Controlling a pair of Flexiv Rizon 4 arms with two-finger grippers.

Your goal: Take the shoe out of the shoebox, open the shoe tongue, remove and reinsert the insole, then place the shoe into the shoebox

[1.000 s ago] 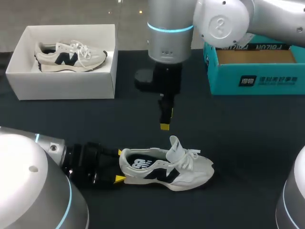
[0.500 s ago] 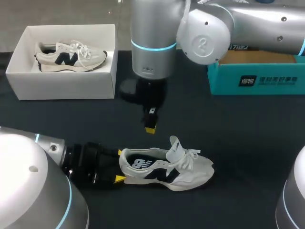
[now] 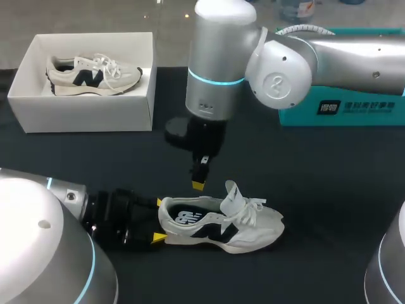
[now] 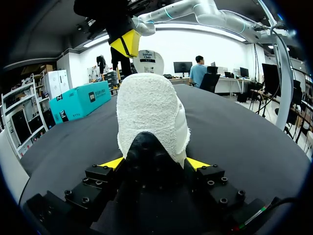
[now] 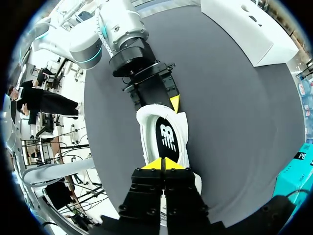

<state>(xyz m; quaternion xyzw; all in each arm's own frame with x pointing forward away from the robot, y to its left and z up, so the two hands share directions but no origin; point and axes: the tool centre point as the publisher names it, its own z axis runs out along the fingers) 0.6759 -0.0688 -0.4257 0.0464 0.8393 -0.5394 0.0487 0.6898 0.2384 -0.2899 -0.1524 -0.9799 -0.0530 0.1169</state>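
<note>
The left gripper [image 3: 158, 220] grips the heel of the shoe [image 3: 221, 218] on the table [image 3: 329, 190], while the right gripper [image 3: 199, 184] hangs just above it.

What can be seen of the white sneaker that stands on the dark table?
The white fabric sneaker with dark side logo stands on its sole on the dark table. Its tongue stands up; a dark insole with white print lies inside. The left gripper clamps its heel; the shut right gripper hovers over the opening.
</note>
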